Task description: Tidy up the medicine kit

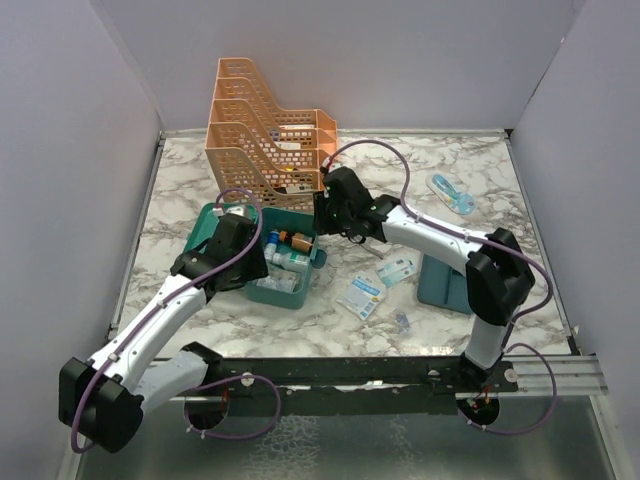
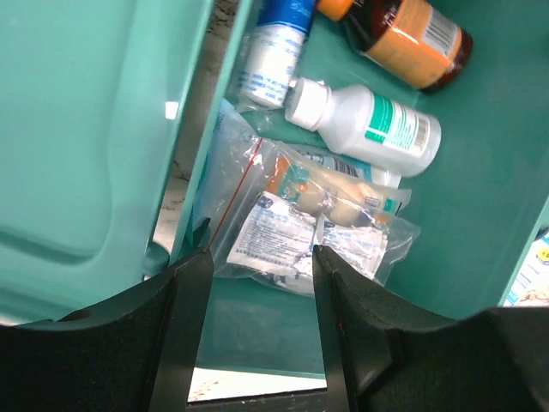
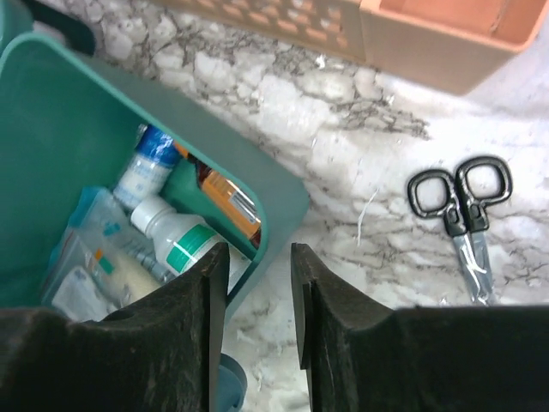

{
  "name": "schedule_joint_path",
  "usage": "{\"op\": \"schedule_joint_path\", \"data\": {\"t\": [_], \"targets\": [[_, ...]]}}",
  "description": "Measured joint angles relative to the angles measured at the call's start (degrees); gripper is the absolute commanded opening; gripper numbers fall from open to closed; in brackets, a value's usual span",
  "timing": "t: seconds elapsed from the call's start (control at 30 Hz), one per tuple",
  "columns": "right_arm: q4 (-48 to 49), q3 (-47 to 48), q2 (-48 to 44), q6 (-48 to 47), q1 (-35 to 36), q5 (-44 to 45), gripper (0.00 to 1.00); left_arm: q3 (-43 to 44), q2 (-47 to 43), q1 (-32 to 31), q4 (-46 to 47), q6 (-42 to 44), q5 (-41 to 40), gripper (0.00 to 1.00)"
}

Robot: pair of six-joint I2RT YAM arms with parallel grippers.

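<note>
Hovering over the kit (image 1: pixel 319 254), centre-left in top view, below the rack (image 1: pixel 265 130). Left gripper (image 2: pixel 262 262) spread and empty above the pouches (image 2: pixel 283 232); right gripper (image 3: pixel 257 257) narrowly apart, empty, over the rim. If we descend, we may clip the rim and drag the kit.

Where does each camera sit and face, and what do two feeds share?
Top external: above, behind the bases, looking down on the marble table; both arms show.
Left wrist: down into the teal plastic box; left gripper shows.
Right wrist: down past the box corner at black-handled scissors; right gripper shows.
Shared: white green-labelled bottle, both wrists.
</note>
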Motion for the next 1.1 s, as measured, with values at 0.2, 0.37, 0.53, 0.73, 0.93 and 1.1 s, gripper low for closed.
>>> {"op": "schedule_joint_path", "data": {"t": [0.2,0.37,0.53,0.73,0.93,1.1], "targets": [[1.2,-6.8,-5.2,0.9,0.0,-4.2,0.31,-1.1,-2.7,1.4,-0.1,-1.9,-0.2,0.54],[2.9,-12.0,-9.1,1.9,0.2,-7.3,0.31,-1.2,-2.9,2.0,-0.9,-2.8,-0.1,0.54],[3.3,-17.1,-13.5,3.6,0.5,-10.4,0.32,-1.2,-1.7,2.5,-0.6,-2.7,0.0,0.54],[4.5,-22.4,-17.7,5.9,1.3,-13.7,0.35,-1.1,-0.1,2.8,-0.3,-2.5,0.3,0.54],[4.3,-26.0,-21.0,6.7,2.5,-17.4,0.38,-1.0,0.7,3.1,-0.2,-2.4,0.3,0.54],[3.8,-27.1,-22.1,6.1,4.3,-20.3,0.41,-1.0,1.4,3.5,-0.1,-2.4,-0.1,0.54]]}}
